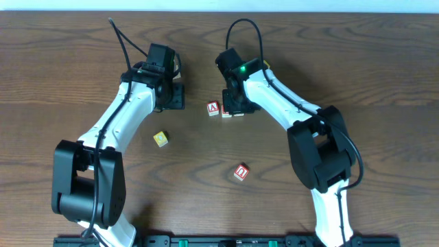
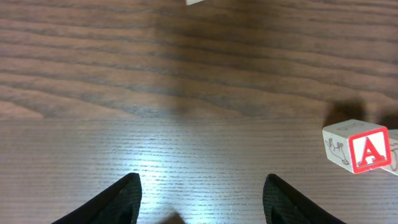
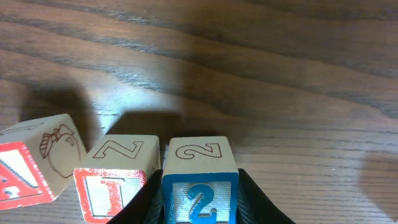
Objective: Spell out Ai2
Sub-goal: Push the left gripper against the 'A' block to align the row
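Note:
Three wooden letter blocks stand in a row at the table's middle. The red "A" block (image 1: 213, 108) (image 3: 31, 168) (image 2: 359, 147) is on the left and turned slightly askew. The red "I" block (image 3: 118, 177) (image 1: 226, 112) stands in the middle. The blue "2" block (image 3: 200, 180) is on the right, close beside the "I" block. My right gripper (image 3: 200, 196) (image 1: 236, 103) is shut on the "2" block, which rests on the table. My left gripper (image 2: 202, 199) (image 1: 171, 96) is open and empty, to the left of the "A" block.
A yellow block (image 1: 160, 138) lies left of centre, nearer the front. A red block (image 1: 241, 172) lies in front of the row. Both arms reach in from the front edge.

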`<state>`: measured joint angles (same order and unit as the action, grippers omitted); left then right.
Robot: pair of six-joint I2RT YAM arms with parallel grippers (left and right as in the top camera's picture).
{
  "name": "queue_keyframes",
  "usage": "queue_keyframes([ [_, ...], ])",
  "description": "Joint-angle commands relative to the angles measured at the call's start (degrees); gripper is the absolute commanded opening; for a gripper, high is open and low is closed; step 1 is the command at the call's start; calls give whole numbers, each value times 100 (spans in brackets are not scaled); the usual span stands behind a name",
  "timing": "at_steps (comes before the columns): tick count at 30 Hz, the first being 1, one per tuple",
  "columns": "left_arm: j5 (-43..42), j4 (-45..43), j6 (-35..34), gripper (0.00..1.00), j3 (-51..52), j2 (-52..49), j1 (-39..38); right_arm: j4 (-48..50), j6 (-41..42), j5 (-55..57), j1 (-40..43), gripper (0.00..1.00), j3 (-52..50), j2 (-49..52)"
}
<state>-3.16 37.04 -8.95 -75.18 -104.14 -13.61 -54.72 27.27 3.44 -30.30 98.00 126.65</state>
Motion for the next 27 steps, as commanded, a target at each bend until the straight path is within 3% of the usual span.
queue_keyframes([
  [1,-138,-74,168,64,214,74,9,13,146,66,-63,2,-28,0],
  [16,-442,-498,166,64,566,74,9,127,273,11,-52,1,-28,0],
  [17,-446,-498,166,61,566,72,9,140,271,-70,-52,1,-28,0],
  [22,-931,-741,50,6,570,37,9,144,271,-85,-50,2,-28,0],
  [27,-1237,-1064,-321,6,570,-146,7,142,271,-87,-46,1,-28,0],
])
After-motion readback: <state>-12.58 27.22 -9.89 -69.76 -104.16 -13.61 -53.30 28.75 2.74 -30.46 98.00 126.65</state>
